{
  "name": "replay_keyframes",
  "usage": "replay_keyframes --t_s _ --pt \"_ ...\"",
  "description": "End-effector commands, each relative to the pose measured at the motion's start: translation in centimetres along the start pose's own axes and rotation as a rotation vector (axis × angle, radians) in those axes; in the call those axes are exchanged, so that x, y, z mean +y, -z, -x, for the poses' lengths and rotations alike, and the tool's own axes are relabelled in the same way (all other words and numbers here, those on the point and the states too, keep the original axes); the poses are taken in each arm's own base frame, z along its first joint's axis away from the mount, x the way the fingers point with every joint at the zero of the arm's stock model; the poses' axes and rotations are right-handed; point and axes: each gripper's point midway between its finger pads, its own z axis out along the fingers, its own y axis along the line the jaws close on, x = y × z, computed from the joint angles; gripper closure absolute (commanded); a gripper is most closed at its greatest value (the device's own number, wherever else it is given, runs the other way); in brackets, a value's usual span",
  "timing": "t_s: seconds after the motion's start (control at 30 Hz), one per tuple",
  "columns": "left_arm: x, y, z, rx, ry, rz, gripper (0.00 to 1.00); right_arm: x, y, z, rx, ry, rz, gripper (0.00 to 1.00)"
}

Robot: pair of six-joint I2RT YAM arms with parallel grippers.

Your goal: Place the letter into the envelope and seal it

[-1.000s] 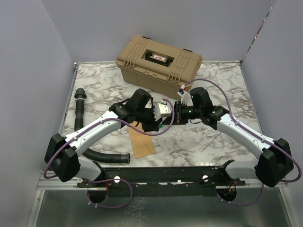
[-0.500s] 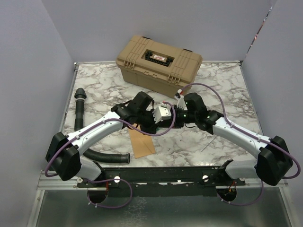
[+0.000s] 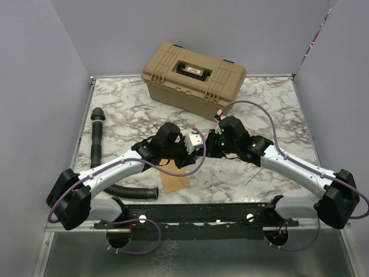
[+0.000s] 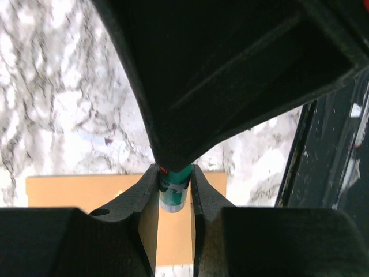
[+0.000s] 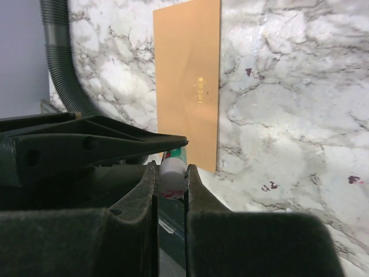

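The flat kraft-brown paper envelope (image 3: 174,181) lies on the white marble table (image 3: 271,109), lower centre of the overhead view, with nothing touching it. I see no separate pale letter, so I judge it's already inside. Above the envelope, my left gripper (image 4: 174,173) is clenched on a small green glue-stick tube (image 4: 174,196). My right gripper (image 5: 170,176) pinches its white cap (image 5: 172,171). Gluing and sealing remain.

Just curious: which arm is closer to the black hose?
Left. The left arm crosses above the black hose; the right arm is far to its right.
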Motion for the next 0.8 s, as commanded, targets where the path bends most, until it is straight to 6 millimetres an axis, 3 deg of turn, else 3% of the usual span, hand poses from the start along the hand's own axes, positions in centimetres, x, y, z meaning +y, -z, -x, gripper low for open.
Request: replay_keyframes --t_s 0.0,0.17,0.3,0.63,0.77 --pt "2.2 3.2 12.0 -0.564 -0.09 0.166 1.0 -1.7 1.7 -4.2 0.155 0.053 -0.138 1.0" --pt "2.1 2.4 9.8 -0.573 -0.033 0.174 1.0 -3.6 2.6 -3.1 0.114 0.094 -0.267 1.0" --pt "1.9 2.0 9.0 -0.565 -0.028 0.164 1.0 -2.8 3.7 -1.5 0.08 0.135 -0.281 0.99" --pt "1.2 1.8 8.5 -0.561 -0.037 0.128 1.0 0.8 7.2 4.0 -0.128 0.167 -0.241 0.55" --pt "1.2 1.8 8.7 -0.554 -0.04 0.124 1.0 1.5 9.0 5.4 -0.185 0.177 -0.25 0.46"
